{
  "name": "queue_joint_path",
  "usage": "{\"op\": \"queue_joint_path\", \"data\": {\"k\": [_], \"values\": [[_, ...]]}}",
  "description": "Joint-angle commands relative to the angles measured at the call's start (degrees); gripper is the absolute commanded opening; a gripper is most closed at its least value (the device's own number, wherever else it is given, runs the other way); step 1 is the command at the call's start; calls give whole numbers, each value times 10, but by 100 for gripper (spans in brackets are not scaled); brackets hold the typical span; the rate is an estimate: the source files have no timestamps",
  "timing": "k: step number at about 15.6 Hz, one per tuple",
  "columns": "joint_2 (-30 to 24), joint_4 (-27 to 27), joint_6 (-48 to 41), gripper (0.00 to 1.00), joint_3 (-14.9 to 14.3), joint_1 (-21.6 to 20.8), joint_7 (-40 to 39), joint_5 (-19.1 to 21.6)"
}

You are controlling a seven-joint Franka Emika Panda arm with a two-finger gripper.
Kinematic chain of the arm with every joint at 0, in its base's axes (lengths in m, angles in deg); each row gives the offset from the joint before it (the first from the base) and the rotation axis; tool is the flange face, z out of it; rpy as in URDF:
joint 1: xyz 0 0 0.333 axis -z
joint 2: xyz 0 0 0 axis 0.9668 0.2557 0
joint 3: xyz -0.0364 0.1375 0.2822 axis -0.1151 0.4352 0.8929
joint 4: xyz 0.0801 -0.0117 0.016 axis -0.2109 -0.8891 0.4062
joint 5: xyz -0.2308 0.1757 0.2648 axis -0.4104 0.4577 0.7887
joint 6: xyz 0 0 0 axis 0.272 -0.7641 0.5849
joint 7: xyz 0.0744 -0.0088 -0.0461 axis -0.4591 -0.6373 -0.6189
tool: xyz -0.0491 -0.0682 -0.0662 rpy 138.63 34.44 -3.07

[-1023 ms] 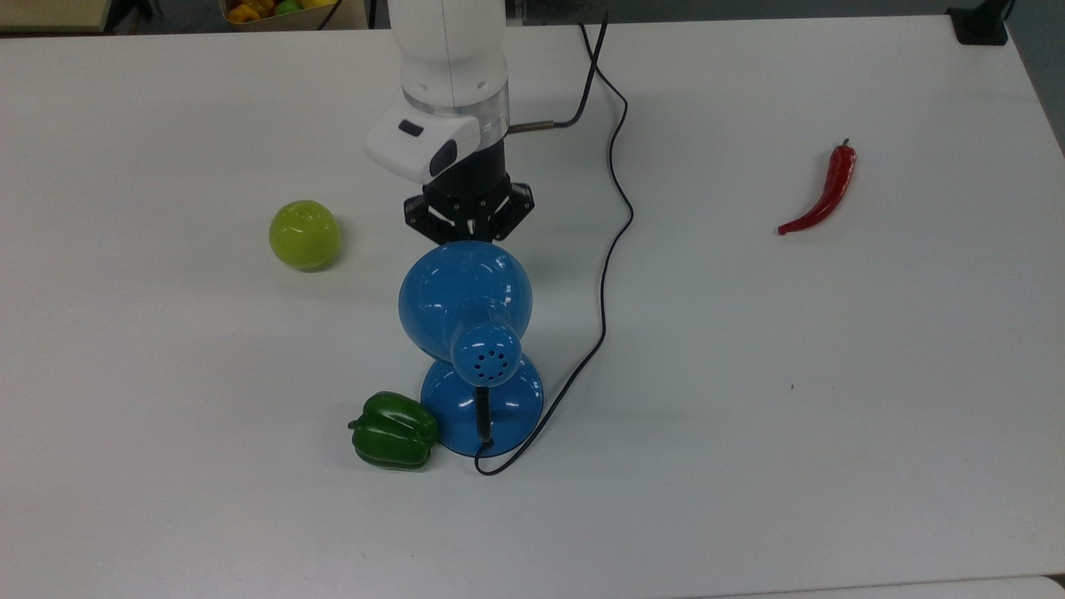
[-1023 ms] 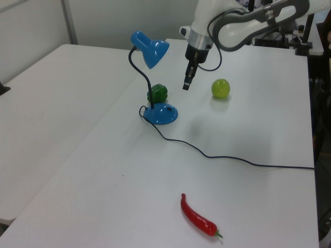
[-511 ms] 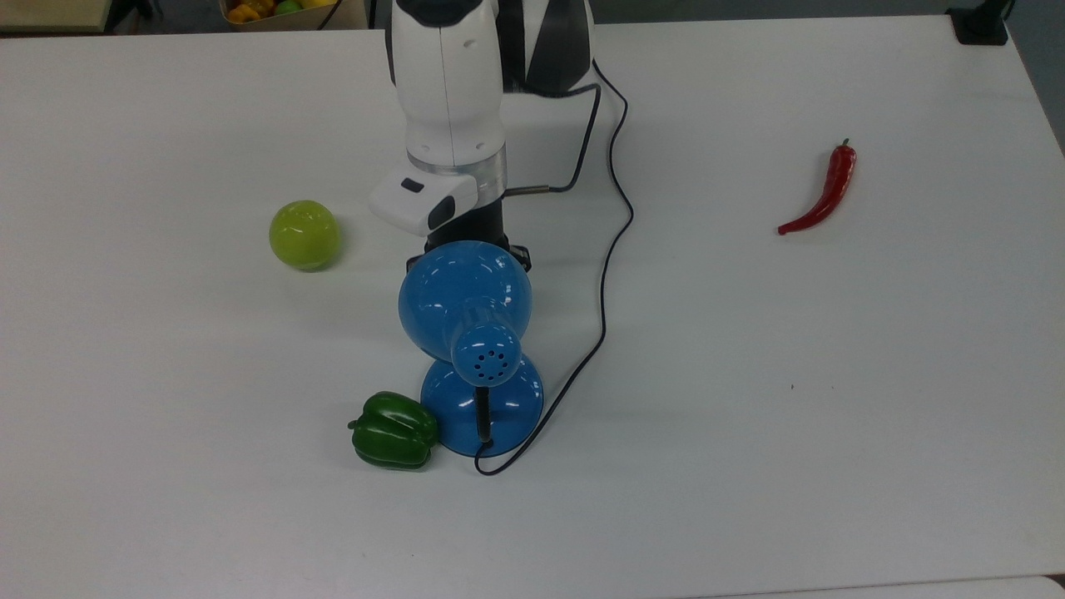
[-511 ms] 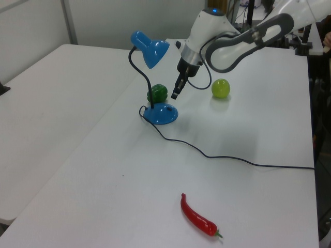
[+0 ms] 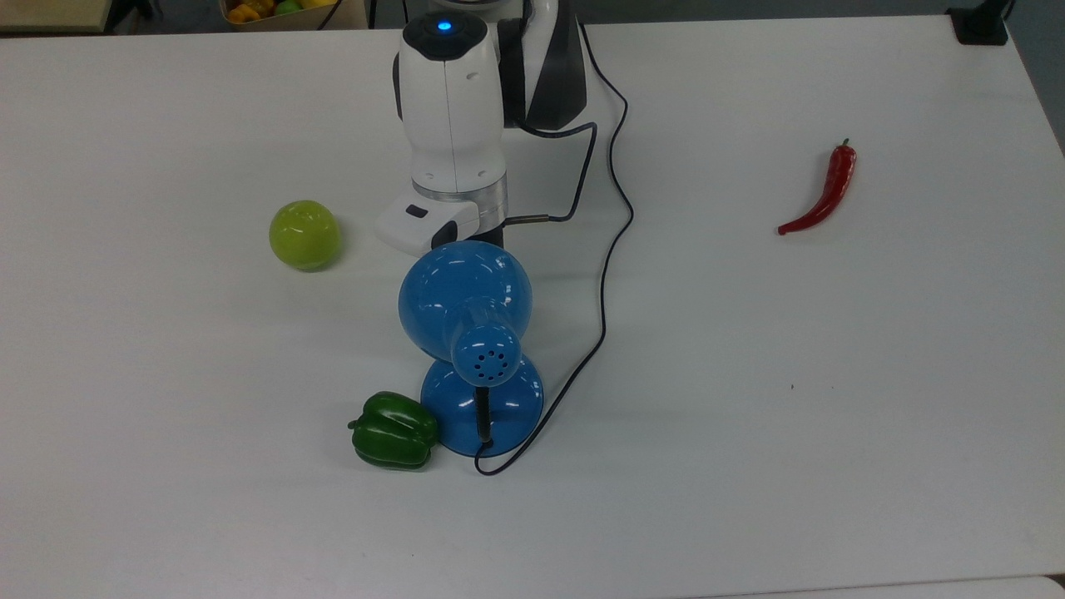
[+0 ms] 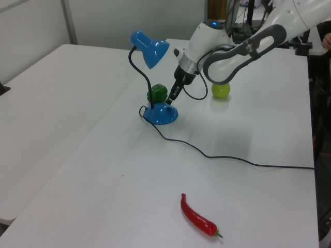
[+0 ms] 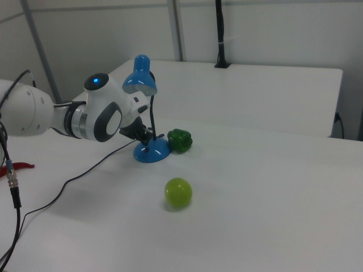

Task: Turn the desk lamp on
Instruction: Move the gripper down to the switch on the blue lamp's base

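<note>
The desk lamp (image 5: 464,291) is glossy blue, with a dome shade, a vent-holed cap (image 5: 491,362) and a round base (image 5: 509,409). It stands mid-table, and its thin black cord (image 5: 611,249) runs away toward the far edge. In the left view my gripper (image 6: 169,102) points steeply down, its tip at the far rim of the lamp base (image 6: 161,114), below the shade (image 6: 150,49). The right view puts the gripper (image 7: 148,136) right beside the base (image 7: 151,152). In the top view the shade hides the gripper, and the white arm (image 5: 453,125) reaches in from the far side.
A green bell pepper (image 5: 393,430) lies against the base on the top view's left. A yellow-green ball-shaped fruit (image 5: 304,235) sits further left, near the arm. A red chilli (image 5: 824,195) lies far to the top view's right. The white table (image 5: 832,416) spreads wide around them.
The arm has come down and toward the lamp. In the top view the gripper slid under the shade; in the left view its tip dropped to the base.
</note>
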Motion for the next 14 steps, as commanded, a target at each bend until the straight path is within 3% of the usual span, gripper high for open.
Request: {"op": "queue_joint_path", "data": {"k": [1, 14], "values": [[10, 0, 17, 0, -4, -6, 16, -9], [26, 0, 38, 0, -4, -7, 16, -10]]}}
